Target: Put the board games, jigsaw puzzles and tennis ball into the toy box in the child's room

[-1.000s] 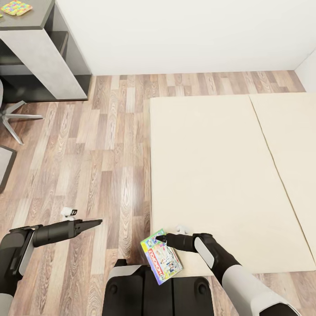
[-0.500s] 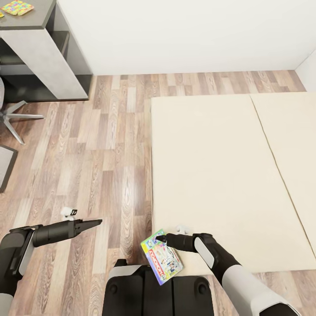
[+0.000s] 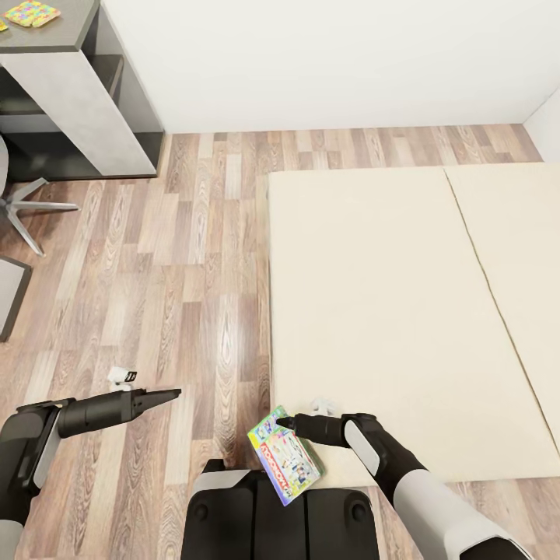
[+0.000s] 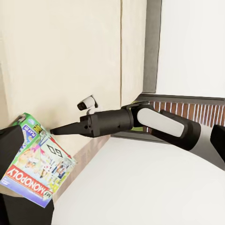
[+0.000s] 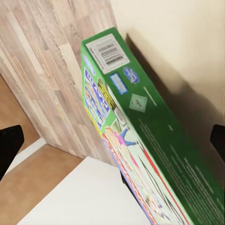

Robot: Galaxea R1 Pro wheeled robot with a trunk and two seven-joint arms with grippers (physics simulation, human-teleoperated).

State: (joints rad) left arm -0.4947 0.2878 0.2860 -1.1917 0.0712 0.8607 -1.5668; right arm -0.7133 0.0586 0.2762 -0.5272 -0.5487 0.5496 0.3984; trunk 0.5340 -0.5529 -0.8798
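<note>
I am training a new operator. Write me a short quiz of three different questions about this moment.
1. True or false: the right gripper is shut on the board game.
2. Multiple choice: where is the jigsaw puzzle? A) on the bed B) on the table C) on the floor
3. Fill in: the left gripper hangs over the wooden ____ beside the bed, holding nothing.

Key
1. True. The wrist views show the box at the fingertips, tilted, off the bed.
2. B, on the table at the far left.
3. floor.
</note>
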